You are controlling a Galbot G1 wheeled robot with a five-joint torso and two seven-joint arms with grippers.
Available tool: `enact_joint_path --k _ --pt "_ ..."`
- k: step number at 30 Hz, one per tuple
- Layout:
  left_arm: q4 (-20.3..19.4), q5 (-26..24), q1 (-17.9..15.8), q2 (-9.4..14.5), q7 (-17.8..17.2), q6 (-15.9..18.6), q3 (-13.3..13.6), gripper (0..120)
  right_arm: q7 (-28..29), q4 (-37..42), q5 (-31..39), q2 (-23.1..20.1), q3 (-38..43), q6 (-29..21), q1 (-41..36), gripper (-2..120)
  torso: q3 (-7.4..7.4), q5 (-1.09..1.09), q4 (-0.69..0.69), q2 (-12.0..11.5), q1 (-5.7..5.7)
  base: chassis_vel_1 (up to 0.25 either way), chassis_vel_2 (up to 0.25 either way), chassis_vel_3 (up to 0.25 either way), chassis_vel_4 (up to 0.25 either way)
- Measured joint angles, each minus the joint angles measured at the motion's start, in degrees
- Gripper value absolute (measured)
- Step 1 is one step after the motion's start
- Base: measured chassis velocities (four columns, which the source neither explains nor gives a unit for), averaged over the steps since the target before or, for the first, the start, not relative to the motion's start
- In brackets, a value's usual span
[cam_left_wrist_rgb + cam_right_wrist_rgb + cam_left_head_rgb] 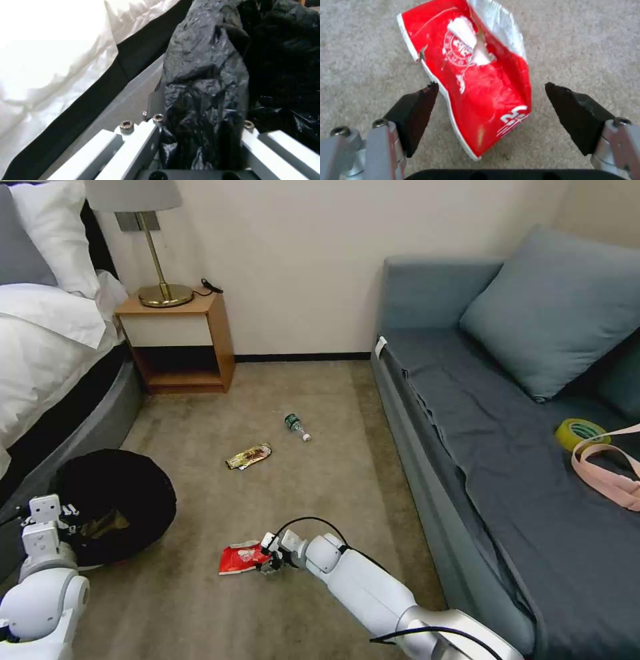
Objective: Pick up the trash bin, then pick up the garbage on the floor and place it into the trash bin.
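Note:
The trash bin [117, 500], lined with a crinkly black bag, hangs low at the left beside the bed. My left gripper [61, 515] is shut on its rim. The left wrist view shows the black bag [206, 82] pinched in that gripper [200, 125]. Something brown [107, 524] lies inside the bin. On the carpet lies a red-and-white snack wrapper [240, 559], part of the garbage. My right gripper [269, 560] is down at its right end. The right wrist view shows this gripper [490, 87] open, its black fingertips [426, 97] on either side of the wrapper [476, 75]. Farther off lie a gold-brown wrapper [249, 456] and a small clear bottle [297, 425].
A bed [47, 347] runs along the left, with a wooden nightstand [180, 340] and a lamp [157, 247] at the far wall. A grey-blue sofa [480, 460] fills the right side and carries a yellow-green tape roll [580, 433] and a pink strap [610, 473]. Open carpet lies between them.

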Motion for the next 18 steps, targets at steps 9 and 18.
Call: enact_joint_path --k 9,18 --pt "-0.5 0.03 0.62 -0.08 0.0 0.02 -0.39 4 -0.15 -1.36 -0.33 -0.01 0.12 0.89 0.23 65 0.0 0.0 0.0 0.0 0.0 0.0 0.0 0.0 0.0" --pt "-0.91 0.02 1.31 -0.27 0.02 0.0 -0.71 4 -0.09 -1.51 -0.34 -0.02 0.12 1.22 0.39 33 0.0 0.0 -0.01 0.0 0.0 0.0 0.0 0.0 0.0"
